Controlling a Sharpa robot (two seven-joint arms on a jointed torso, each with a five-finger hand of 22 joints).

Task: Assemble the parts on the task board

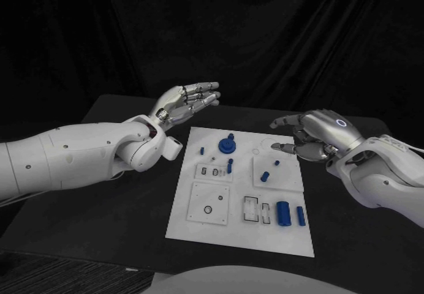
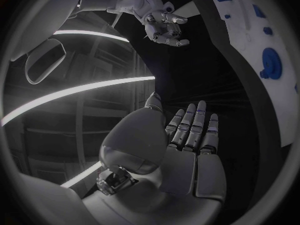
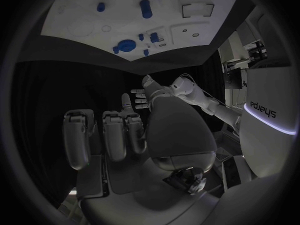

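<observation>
Fingers point(image 1: 291, 147) of right hand point(image 1: 320, 136) curled, thumb and index tips visible above task board point(image 1: 238, 226).

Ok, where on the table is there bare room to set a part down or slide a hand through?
Bare black table lies between the board's left edge and the left arm, and along the board's near edge. A narrower strip runs between its right edge and the right arm. It is crowded on the board's far half, round the big round blue part, with the left hand and right hand hovering.
</observation>
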